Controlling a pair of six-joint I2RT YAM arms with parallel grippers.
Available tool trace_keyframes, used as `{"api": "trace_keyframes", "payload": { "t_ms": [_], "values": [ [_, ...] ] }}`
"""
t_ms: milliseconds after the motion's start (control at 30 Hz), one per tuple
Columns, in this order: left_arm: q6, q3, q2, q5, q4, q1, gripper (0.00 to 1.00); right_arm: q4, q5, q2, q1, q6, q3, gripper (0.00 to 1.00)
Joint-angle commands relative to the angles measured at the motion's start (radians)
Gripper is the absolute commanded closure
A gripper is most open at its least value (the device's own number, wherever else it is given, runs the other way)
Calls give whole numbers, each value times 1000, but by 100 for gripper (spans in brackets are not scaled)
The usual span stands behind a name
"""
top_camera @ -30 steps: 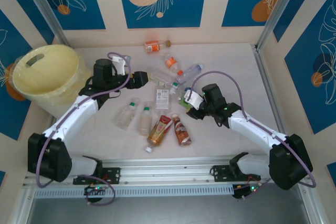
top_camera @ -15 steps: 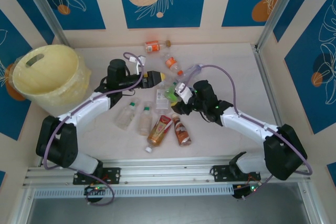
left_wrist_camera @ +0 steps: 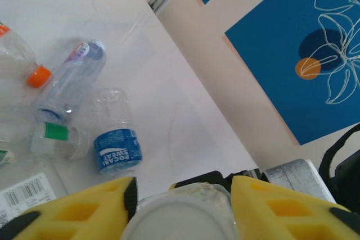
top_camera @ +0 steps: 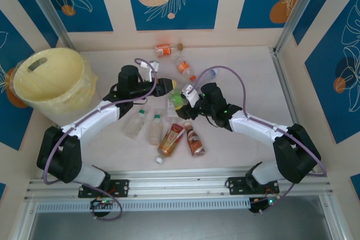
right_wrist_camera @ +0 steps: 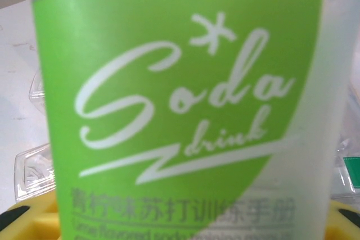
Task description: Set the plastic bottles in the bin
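**Bottles (top_camera: 172, 139): both arms at the pile**

Bottles lie mid-table; bin (top_camera: 56, 80) stands far left. We see both arms stretched inward, tips nearly meeting. Left gripper (top_camera: 164, 87) pinches a clear bottle (left_wrist_camera: 177, 217), cut off at frame edge. Right gripper (top_camera: 180, 103) flanks a soda bottle (right_wrist_camera: 180, 111), label "Soda drink"; we can't tell if it's clamped. Pocari bottle (left_wrist_camera: 117, 150) beyond reads "POCARI SWEAT".
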Motion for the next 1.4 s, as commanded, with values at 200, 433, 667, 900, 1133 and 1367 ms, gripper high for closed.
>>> {"api": "trace_keyframes", "payload": {
  "t_ms": [200, 433, 667, 900, 1133, 1367],
  "values": [
    [16, 10, -9, -18, -7, -15, 81, 28, -78, 22, 14, 39, 39, 46],
    [19, 11, -17, -78, -22, -14, 100, -1, -77, 13, 18, 35, 49, 31],
    [38, 8, -52, -160, -34, -12, 100, -23, -52, -112, -15, 20, -10, 4],
    [44, 11, -57, -185, -49, -10, 100, -20, -42, -260, -72, 5, -84, 2],
    [68, 26, -88, -201, -62, -4, 100, 47, 204, -355, -167, 260, -134, 1],
    [142, 66, -181, -356, -168, 6, 100, -23, 425, -319, -207, 449, -121, 1]
  ]
}}
